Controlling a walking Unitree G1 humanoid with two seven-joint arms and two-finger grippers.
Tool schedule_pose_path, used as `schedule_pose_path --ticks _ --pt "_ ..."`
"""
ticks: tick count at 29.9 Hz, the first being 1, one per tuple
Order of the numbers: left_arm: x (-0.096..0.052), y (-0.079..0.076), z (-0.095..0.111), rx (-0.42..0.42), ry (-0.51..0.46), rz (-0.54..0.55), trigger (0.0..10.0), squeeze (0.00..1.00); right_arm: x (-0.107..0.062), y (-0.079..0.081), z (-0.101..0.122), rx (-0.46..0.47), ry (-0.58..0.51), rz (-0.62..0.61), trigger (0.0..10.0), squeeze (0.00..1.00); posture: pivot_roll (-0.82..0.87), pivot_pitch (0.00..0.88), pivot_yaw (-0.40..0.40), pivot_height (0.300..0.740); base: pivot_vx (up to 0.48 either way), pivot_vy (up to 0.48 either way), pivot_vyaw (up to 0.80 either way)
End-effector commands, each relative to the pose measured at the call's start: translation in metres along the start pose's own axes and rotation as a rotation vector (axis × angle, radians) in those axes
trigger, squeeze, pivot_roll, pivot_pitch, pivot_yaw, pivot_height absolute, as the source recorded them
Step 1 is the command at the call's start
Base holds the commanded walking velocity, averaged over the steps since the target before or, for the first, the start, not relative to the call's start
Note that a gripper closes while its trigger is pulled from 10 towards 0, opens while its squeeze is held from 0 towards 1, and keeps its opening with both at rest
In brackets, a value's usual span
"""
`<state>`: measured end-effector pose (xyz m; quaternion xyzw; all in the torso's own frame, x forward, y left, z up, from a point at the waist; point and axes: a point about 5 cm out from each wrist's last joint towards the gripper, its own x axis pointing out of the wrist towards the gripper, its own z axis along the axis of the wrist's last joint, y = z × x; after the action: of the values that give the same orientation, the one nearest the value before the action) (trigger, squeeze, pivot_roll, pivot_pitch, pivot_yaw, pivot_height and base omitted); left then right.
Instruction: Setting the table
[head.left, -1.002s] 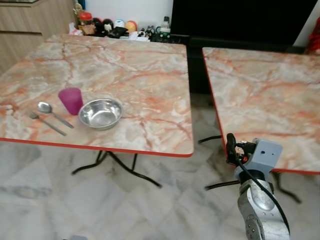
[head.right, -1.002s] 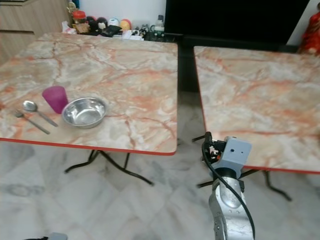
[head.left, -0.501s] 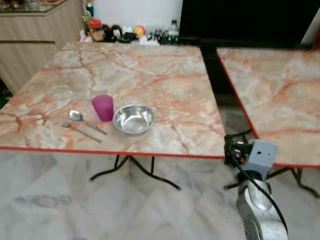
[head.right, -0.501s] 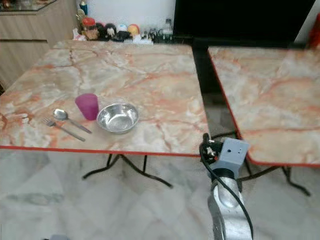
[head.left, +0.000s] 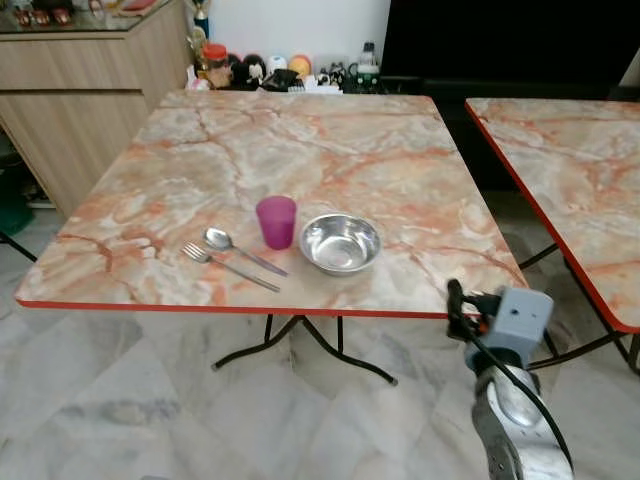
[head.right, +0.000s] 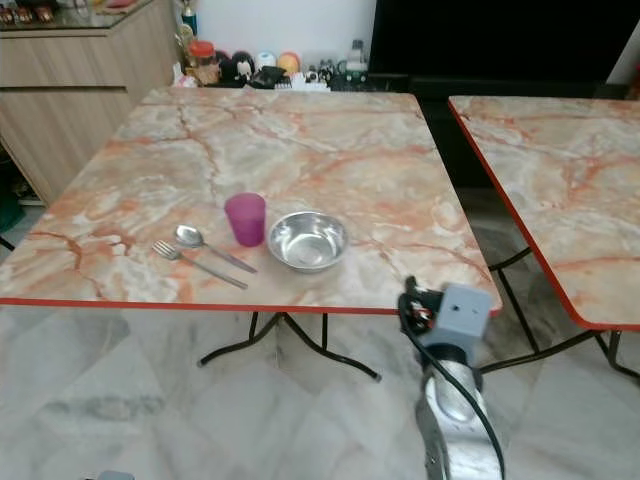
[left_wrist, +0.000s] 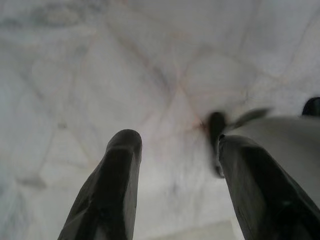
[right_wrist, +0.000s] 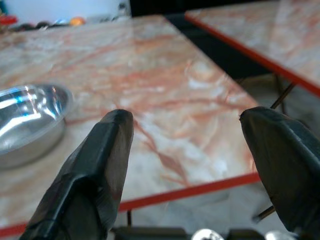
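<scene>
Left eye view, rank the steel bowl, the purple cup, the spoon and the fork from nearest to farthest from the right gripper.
From the right gripper, off the table's front right corner:
1. Steel bowl, nearest, toward the robot's left.
2. Purple cup, just left of the bowl.
3. Spoon, left of the cup.
4. Fork, beside the spoon on its left, farthest by a little.

A home dining area is showing: two marble-patterned tables (head.left: 330, 150), a wooden sideboard (head.left: 90, 70), and a tiled floor (head.left: 120, 400).

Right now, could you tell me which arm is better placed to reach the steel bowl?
Probably the right: the right gripper is raised, open, at the table edge beside the steel bowl. The left gripper points at the floor.
</scene>
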<state>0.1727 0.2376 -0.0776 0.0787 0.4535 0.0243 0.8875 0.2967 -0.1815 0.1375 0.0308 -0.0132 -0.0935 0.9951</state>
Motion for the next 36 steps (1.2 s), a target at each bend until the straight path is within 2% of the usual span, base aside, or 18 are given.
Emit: schedule_pose_path --ticks 1,12,18,36 --pt "-0.0016 0.0020 -0.0062 0.017 0.016 -0.001 10.0 0.00 -0.0004 0.0052 0.0007 0.006 -0.002 0.013 10.0 0.00 0.01 0.105 -0.026 0.740 0.000 0.000 0.00" --pt "-0.0002 0.0002 0.0000 -0.010 -0.009 -0.011 10.0 0.00 0.0029 0.0084 0.0034 0.015 -0.010 0.020 10.0 0.00 0.01 0.118 -0.022 0.740 0.000 0.000 0.00" --pt "-0.0006 0.0025 -0.0016 0.002 0.005 -0.002 10.0 0.00 0.0014 0.0086 0.0017 0.016 -0.005 0.021 10.0 0.00 0.01 0.128 -0.021 0.740 0.000 0.000 0.00" --pt "-0.0006 0.0030 -0.0023 0.009 0.011 0.006 10.0 0.00 0.0027 0.0117 0.0039 -0.016 -0.018 0.053 10.0 0.00 0.01 0.130 -0.023 0.740 0.302 0.000 0.00"
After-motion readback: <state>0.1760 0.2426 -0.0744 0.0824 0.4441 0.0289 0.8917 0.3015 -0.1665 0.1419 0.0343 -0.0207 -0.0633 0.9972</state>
